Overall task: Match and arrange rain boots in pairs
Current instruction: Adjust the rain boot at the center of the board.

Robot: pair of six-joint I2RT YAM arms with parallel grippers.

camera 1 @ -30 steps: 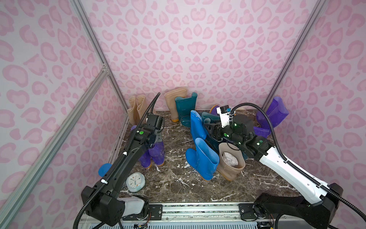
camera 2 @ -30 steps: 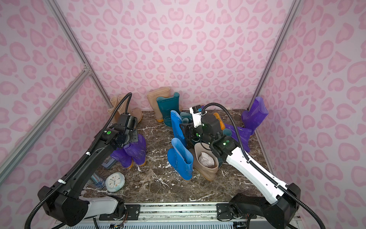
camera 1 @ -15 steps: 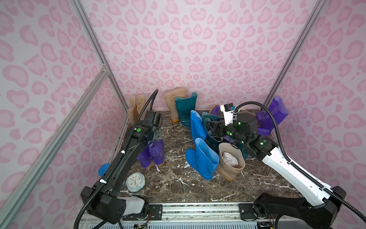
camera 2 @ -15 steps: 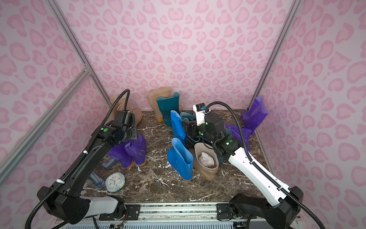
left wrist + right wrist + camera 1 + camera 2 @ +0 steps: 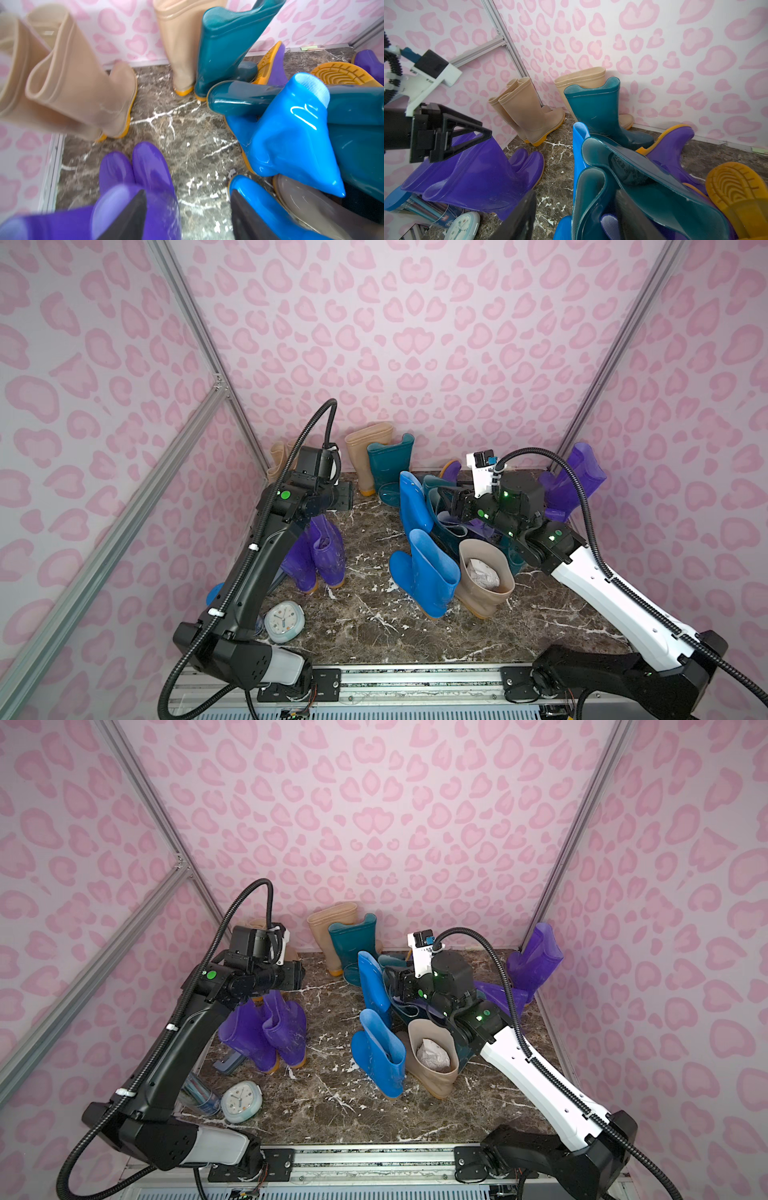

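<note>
Left wrist view shows your left gripper (image 5: 188, 192) above the purple pair (image 5: 135, 166) with nothing in it. Why there?

I read that pair as finished. Both boots stand upright, touching, toes the same way, near the left wall. My fingers are spread above their shafts and hold nothing, so I'd lift that arm away without brushing them. The beige pair (image 5: 525, 110) in the back corner looks settled too.

And the right gripper (image 5: 576, 192)?

It's in the middle heap, jaws apart, astride the rim of a dark teal boot (image 5: 589, 197). Bare floor shows between one finger (image 5: 519, 216) and the rubber, so I'd say it isn't clamped yet. I chose the rim because it's a thin edge, and I judge the glossy shaft would slip.

Where would that boot go?

My guess is beside the upright teal boot (image 5: 390, 464) at the back wall. That one stands next to a lone beige boot (image 5: 370, 448), which is a mismatch. The beige boot's likely mate is the paper-stuffed beige boot (image 5: 484, 576) at the front of the heap, touching a bright blue boot (image 5: 428, 572).

Any risk?

The heap is tangled, so lifting the teal one may tip a neighbour.
</note>
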